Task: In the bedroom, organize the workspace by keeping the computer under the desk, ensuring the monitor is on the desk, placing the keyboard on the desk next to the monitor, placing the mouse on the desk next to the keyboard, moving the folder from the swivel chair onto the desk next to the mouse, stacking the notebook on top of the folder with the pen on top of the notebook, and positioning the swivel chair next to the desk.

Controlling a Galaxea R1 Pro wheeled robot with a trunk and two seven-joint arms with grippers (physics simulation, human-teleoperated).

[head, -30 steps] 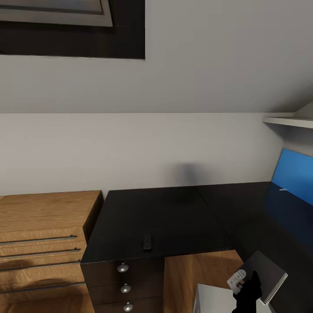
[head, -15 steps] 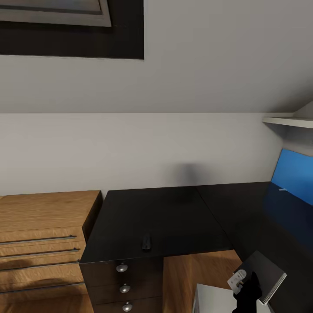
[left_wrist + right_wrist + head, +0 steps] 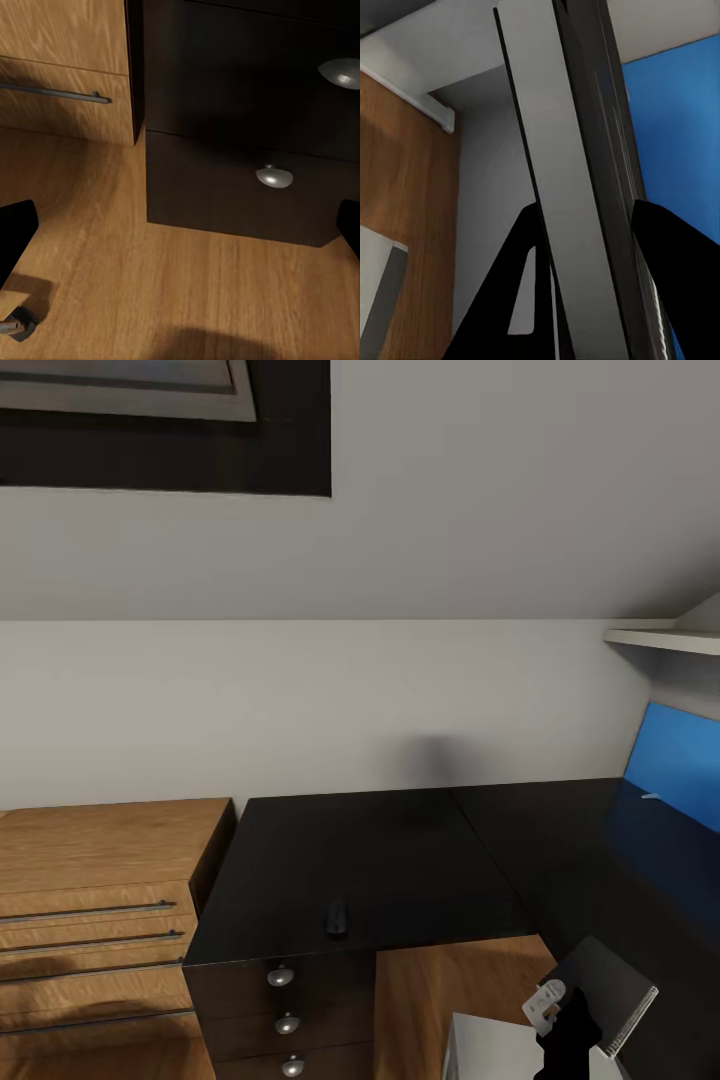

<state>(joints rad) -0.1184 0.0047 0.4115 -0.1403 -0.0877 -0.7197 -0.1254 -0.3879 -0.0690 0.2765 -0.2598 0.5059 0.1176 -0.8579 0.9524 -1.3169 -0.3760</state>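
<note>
A pale grey wall [image 3: 300,700] is rising behind the light wooden drawer cabinet [image 3: 100,920]; a dark-framed window [image 3: 165,425] is sitting high above that cabinet; wood-grain flooring [image 3: 150,300] is spreading below the cabinet.

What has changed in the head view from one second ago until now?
Almost nothing. The whole picture shifted slightly at first, which is camera motion. The right gripper stays shut on the notebook, low at the right, perhaps a touch lower. The small dark object on the desk, the folder and the wooden cabinet lie as before.
</note>
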